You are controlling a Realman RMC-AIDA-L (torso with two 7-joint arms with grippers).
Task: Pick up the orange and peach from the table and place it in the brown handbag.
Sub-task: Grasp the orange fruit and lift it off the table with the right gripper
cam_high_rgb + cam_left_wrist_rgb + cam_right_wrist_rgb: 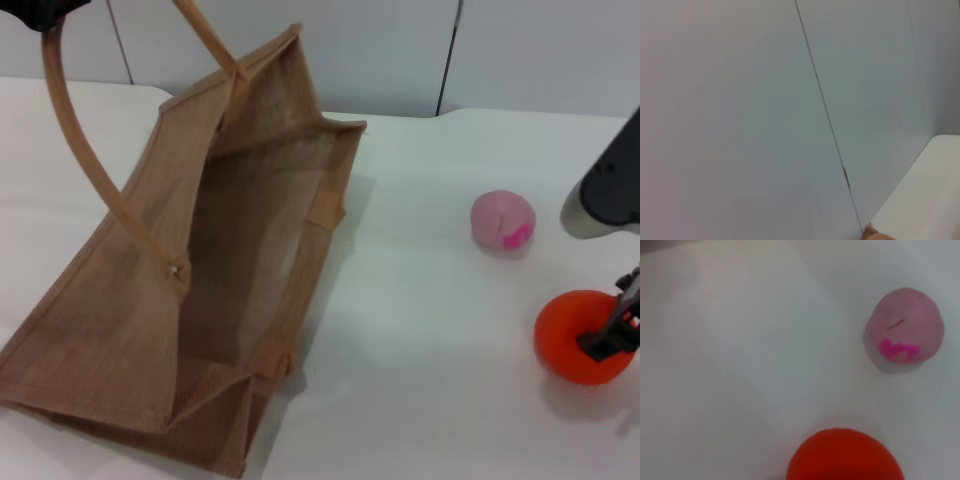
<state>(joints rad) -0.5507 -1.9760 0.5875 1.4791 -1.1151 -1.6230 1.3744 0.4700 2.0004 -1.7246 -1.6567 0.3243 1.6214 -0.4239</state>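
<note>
The brown handbag [215, 270] stands on the left of the white table in the head view, mouth open and facing up. One of its looped handles [85, 150] is pulled up to my left gripper [40, 12] at the top left corner, which holds it. The orange [572, 340] lies at the right edge of the table, and also shows in the right wrist view [845, 455]. My right gripper [612, 335] is open just above the orange, not yet touching it. The peach [503, 220] lies apart, farther back, and shows in the right wrist view [905, 327].
The white table [420, 330] stretches between the bag and the fruits. Grey wall panels [380, 50] stand behind it. The left wrist view shows only the wall [765, 100], a strip of table [925, 195] and a tan scrap of the bag [875, 234].
</note>
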